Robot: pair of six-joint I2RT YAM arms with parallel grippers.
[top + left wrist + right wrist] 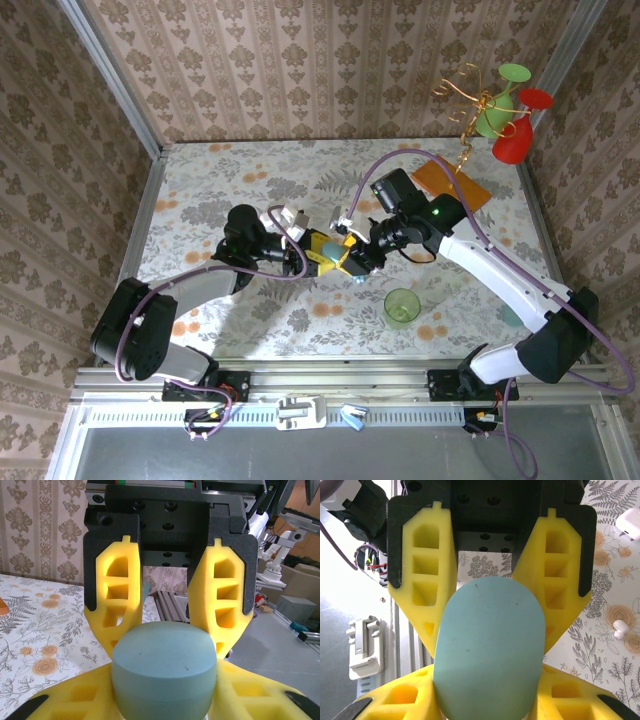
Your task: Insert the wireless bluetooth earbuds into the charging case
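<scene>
From above, the two arms meet over the middle of the floral table (230,180), the left tool (312,256) and the right tool (358,260) facing each other with their yellow fingers bunched around one small thing, largely covered from here. A green cup (402,307) stands on the table just right of them, nearer the bases. In the left wrist view, a pale blue charging case (164,672) sits up off the table between that tool's own fingers at the bottom edge. The right tool's fingers press on its far sides from above, so both tools look clamped on it. In the right wrist view, the same case has fingers against it on both sides. One white earbud (621,628) lies on the table at the right, well apart from the case, and a white case (630,522) lies farther off.
</scene>
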